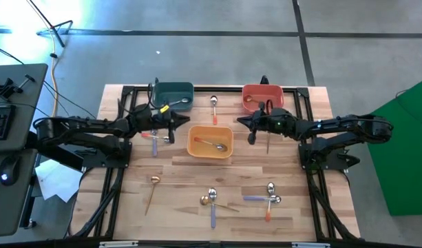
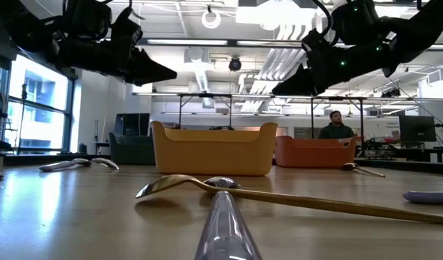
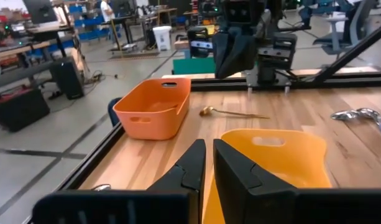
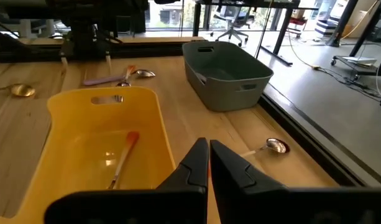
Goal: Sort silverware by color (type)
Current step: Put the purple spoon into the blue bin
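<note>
High view showed the silverware scattered in several places. One spoon with an orange-red handle [image 1: 211, 144] lay inside the yellow bin [image 1: 210, 142] at the table's middle, and a lavender-handled spoon [image 1: 175, 105] rested in the teal bin [image 1: 173, 94] at the far left. Another orange-handled spoon [image 1: 214, 109] lay on the wood between the teal bin and the red bin [image 1: 262, 96]. Near the front edge sat a thin gold spoon [image 1: 152, 192], a crossed pair [image 1: 212, 201] of lavender and gold, and a second crossed pair [image 1: 268, 197] of lavender and orange-red.

Both arms hung above the table on either side of the yellow bin. The left gripper [image 3: 206, 163] had its fingers almost together with nothing between them; the right gripper [image 4: 206, 160] looked the same, its tips nearly touching and empty.

The main risk lay in the crossed pairs: a grasp on one handle could drag or flip its partner, perhaps toward the edge. The thin gold handles lay flat on the wood, so fingertips could skid off them. A lavender spoon [image 1: 154, 140] seemed to lie partly under the left arm, though most of it showed, and a descent there might knock it. With both grippers so near the middle bin, they could also collide.
</note>
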